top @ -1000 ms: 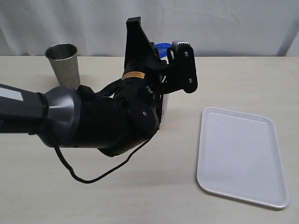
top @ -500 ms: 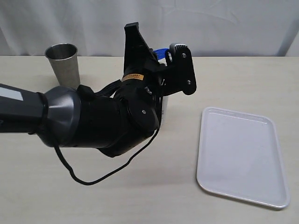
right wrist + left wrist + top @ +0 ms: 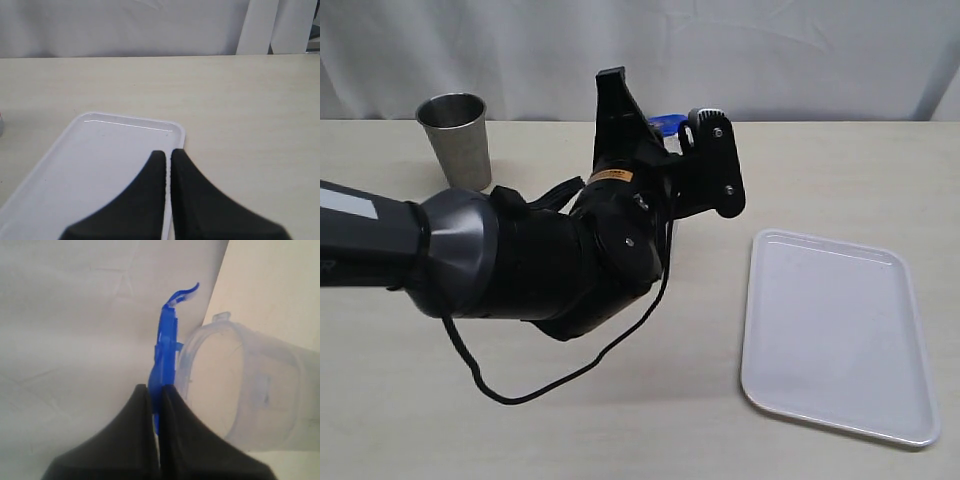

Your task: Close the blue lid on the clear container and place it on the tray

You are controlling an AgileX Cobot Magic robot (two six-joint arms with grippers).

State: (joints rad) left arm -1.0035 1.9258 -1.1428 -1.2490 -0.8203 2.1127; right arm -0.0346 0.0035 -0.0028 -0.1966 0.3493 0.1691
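Compared with a second ago, the small bright-blue plastic lid [image 3: 165, 340] is seen lower and more edge-on above the black left arm [image 3: 520, 265], whose wrist has been swung slightly towards the large flat white rectangular tray [image 3: 840, 335]. The tray and the grey steel cup [image 3: 455, 135] have not been moved on the pale table [image 3: 620, 430]. The tall clear plastic container [image 3: 240, 385], a strip of which was shown below the wrist earlier, is now almost wholly hidden by the arm in the exterior view.

The lid is pinched by its edge between the closed left jaws, just beside the open mouth of the container. Whether lid and rim are touching cannot be told. Both are found near the tray, on the cup's side of it. The right jaws are shut with nothing between them, clear of the tray.

A small orange sticker [image 3: 608, 176] is carried on the left arm, its writing too small to be read. Only a faint blurred mark is seen on the container's wall.

One lid, one container, one tray, one cup and two pairs of jaws are counted.
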